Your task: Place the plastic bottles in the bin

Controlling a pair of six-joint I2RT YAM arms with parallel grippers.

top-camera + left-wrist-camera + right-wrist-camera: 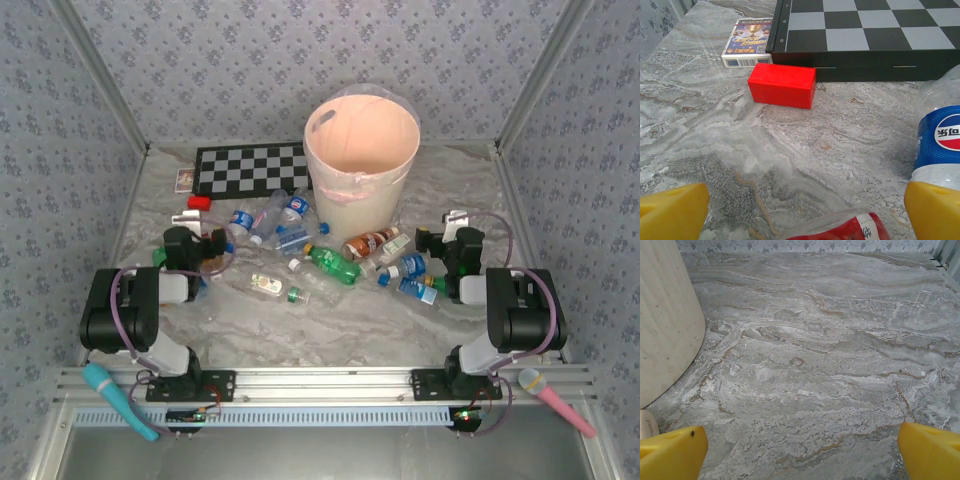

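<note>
Several plastic bottles lie on the marble table in front of the bin (405, 165), a tall cream-pink bucket at the back centre. Among them are a blue-labelled one (240, 222), a green one (335, 265) and a brown-orange one (370, 242). My left gripper (215, 243) is open at the left end of the pile. In its wrist view the left gripper (802, 212) has a red-labelled bottle (850, 227) lying low between its yellow fingers (670, 212), untouched, and a Pepsi bottle (940, 135) just beside the right finger. My right gripper (433, 240) (800, 452) is open over bare table, right of the bin wall (665, 315).
A red block (782, 85), a chessboard (865, 30) and a small card box (747, 42) lie ahead of the left gripper. Patterned walls close in the table on three sides. Bare marble stretches ahead of the right gripper toward the back wall.
</note>
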